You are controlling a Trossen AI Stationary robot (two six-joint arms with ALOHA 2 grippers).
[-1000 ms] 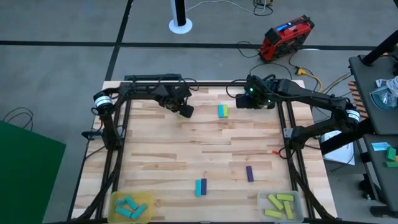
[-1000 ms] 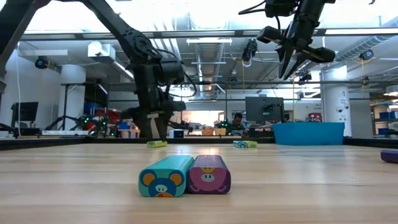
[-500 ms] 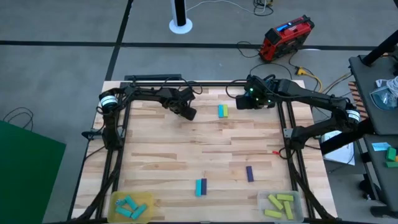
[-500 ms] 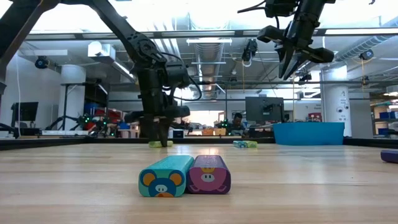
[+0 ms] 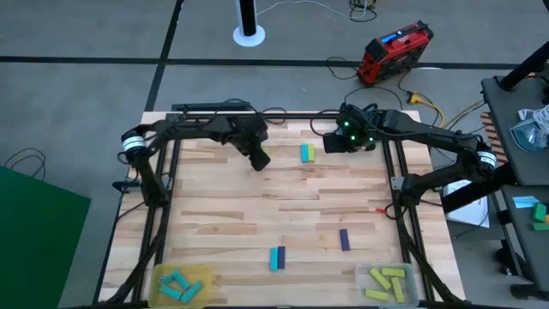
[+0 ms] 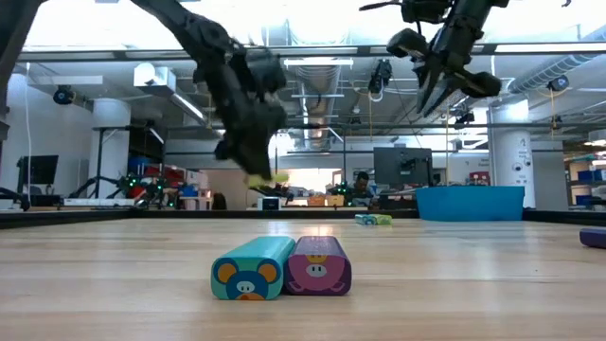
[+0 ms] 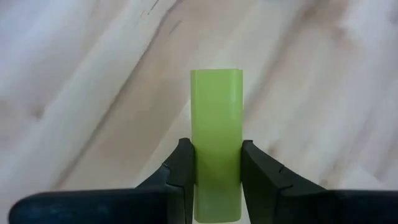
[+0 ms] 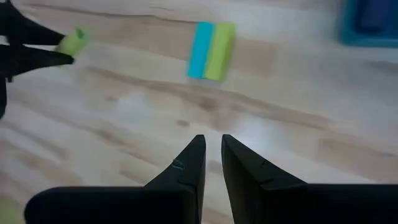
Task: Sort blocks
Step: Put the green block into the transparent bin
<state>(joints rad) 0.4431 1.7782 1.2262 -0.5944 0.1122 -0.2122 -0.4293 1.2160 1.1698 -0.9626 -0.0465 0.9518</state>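
Blocks scattered over a wooden table (image 5: 257,206), being sorted here by colour. Left arm reaching over the far half of the table; right arm waiting at the far right edge. Yellow tray (image 5: 159,276) at the near left corner, holding cyan blocks (image 5: 178,286); clear tray (image 5: 361,275) at the near right corner, holding yellow-green blocks (image 5: 384,283). Left gripper (image 7: 217,168) clamped on a yellow-green block (image 7: 217,149), lifted clear of the wood in the low view; block squeezed between both fingers (image 7: 181,163), long end sticking out well past the tips. Right gripper (image 8: 209,155) raised, fingers nearly together with a narrow gap, holding nothing. Cyan and yellow-green pair (image 5: 306,154) lying touching side by side just beside the right gripper. Cyan and purple pair (image 6: 281,267) touching near the front edge; lone purple block (image 5: 344,239) near it on the right.
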